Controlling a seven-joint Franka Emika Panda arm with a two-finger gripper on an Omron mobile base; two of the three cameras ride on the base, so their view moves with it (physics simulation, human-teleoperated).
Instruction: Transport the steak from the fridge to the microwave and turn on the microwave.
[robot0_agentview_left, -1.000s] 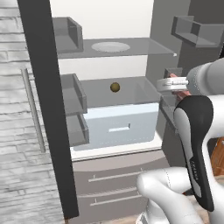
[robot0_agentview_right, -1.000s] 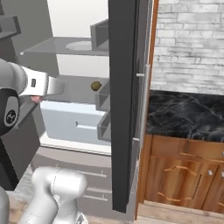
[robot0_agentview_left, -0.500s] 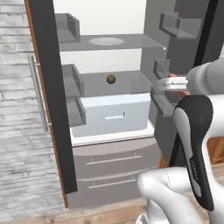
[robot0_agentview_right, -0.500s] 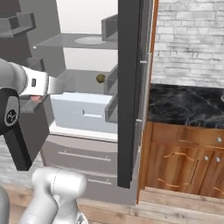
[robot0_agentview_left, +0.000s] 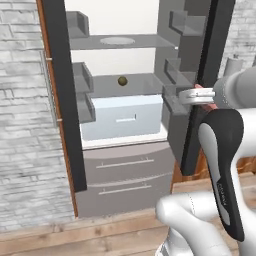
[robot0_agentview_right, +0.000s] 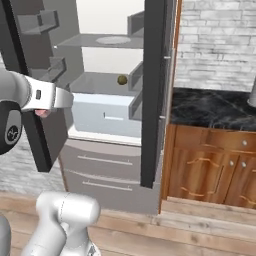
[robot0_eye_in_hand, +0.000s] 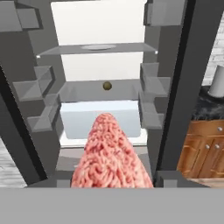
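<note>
Hand view looks back into the open fridge (robot0_eye_in_hand: 98, 65), and from left to right it shows grey door bins, the shelves with a small brown ball (robot0_eye_in_hand: 106, 85) on the middle one, the pale drawer (robot0_eye_in_hand: 100, 120) beneath, then the dark door edge and a strip of black counter (robot0_eye_in_hand: 210, 107) over wooden cabinets. The steak (robot0_eye_in_hand: 111, 157) rises pink and marbled from the bottom centre, pinched in the gripper (robot0_eye_in_hand: 113, 181), whose jaws stand fairly wide around the slab. From the left base camera the hand (robot0_agentview_left: 200, 95) hangs in front of the fridge opening, outside the shelves, so I judge the pick-up done and the carry under way. Next comes bringing the meat level to the microwave, whose whereabouts I cannot tell from these pictures.
</note>
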